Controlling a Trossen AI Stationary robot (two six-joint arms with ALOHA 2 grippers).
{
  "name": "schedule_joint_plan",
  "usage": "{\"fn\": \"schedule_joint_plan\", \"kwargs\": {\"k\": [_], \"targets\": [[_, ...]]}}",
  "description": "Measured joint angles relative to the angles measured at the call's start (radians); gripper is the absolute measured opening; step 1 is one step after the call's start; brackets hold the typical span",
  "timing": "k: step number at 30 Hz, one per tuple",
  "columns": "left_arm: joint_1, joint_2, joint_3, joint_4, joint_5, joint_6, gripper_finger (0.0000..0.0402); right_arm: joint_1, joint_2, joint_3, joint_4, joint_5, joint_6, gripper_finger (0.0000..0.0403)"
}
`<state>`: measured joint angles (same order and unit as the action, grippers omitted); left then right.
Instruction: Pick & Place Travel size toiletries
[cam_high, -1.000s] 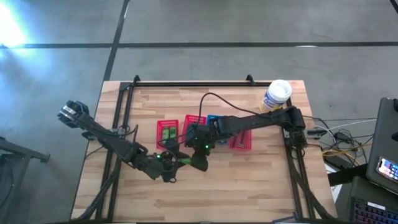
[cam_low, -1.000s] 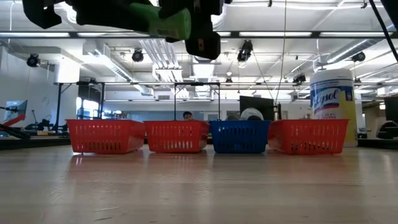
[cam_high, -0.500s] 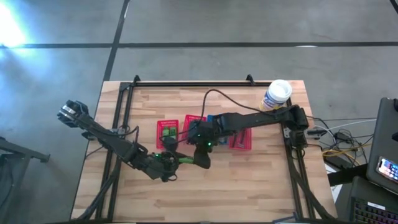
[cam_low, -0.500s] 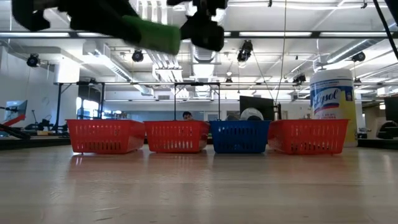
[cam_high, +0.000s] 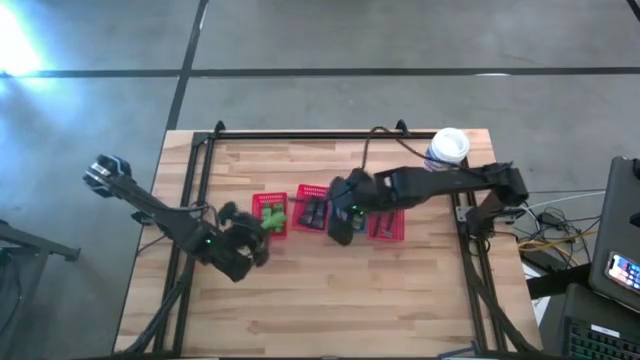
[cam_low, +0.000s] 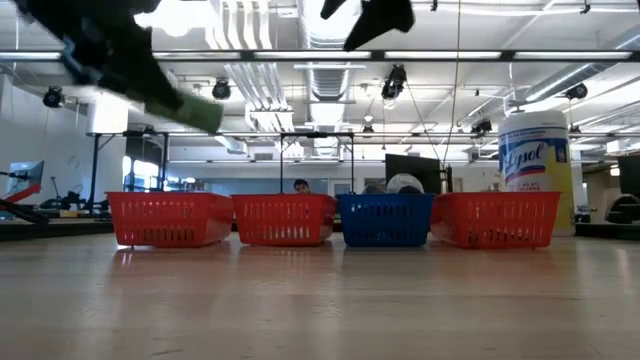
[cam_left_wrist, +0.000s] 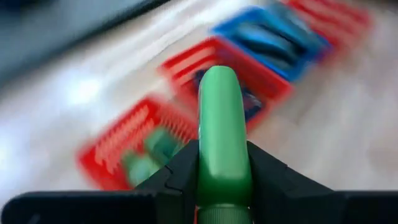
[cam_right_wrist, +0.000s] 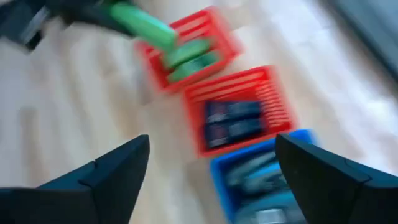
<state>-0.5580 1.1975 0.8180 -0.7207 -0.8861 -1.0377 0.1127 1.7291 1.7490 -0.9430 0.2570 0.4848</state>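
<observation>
A bright green tube is held in the air by my left gripper, which is shut on it just near of the leftmost red basket. More green tubes lie in that basket. Small black tubes lie in the second red basket. My right gripper hangs open with nothing in it, above the table near the blue basket. My left gripper pinches the green tube between its two fingers, on the tube's sides near its ribbed cap end. The tube lies along the fingers and sticks out beyond their tips. It is lifted clear of the table, its free end tilted down.
Four mesh baskets stand in a row across the table's middle: two red, a blue one and another red. A large white canister stands at the far right corner. Bare wood lies near of the baskets.
My right gripper has let go of the green tube and drawn back toward the table's right and far side, its fingers now wide apart. My left gripper has taken the tube and carried it toward the left and far, up to the leftmost red basket.
</observation>
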Motion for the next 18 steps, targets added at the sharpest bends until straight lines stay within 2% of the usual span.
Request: {"fn": "schedule_joint_plan", "kwargs": {"k": [3, 6, 11, 18], "targets": [[-0.004, -0.029, -0.078, -0.027, -0.019, -0.453, 0.0104, -0.003, -0.060, -0.033, 0.000, 0.099, 0.056, 0.0355], [0.003, -0.036, -0.146, 0.012, -0.042, -0.680, 0.0104, -0.002, -0.111, -0.079, 0.006, 0.143, 0.111, 0.0360], [0.091, 0.001, -0.178, 0.031, -0.044, -0.741, 0.0104, 0.003, -0.162, -0.171, 0.015, 0.168, 0.173, 0.0354], [0.229, 0.071, -0.179, 0.070, 0.034, -0.677, 0.0104, 0.022, -0.173, -0.250, 0.020, 0.172, 0.235, 0.0337]]}}
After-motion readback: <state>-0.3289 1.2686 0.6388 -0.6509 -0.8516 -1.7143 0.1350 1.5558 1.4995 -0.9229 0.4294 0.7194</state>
